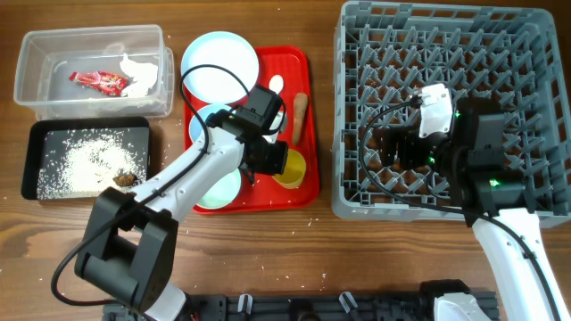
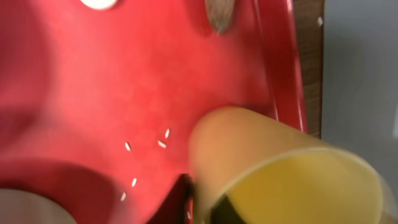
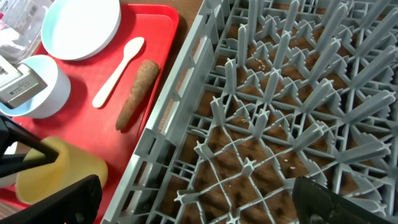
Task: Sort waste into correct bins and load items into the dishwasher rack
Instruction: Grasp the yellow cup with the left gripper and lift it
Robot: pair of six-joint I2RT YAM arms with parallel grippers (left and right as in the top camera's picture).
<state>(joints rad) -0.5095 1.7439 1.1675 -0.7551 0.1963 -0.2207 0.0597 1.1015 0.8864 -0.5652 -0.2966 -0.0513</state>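
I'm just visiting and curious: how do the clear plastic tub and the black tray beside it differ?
The clear rectangular plastic tub is see-through with tall walls; the shallow black rectangular tray is opaque and low. The tub holds a red printed snack wrapper and crumpled white tissue; the tray holds white rice grains and a small brown lump. Both are rectangular, similar in footprint, and sit side by side.

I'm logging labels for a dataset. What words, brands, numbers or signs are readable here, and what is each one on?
No text is legible in any view.
Print on the red snack wrapper in the clear tub: too small and blurred to read.
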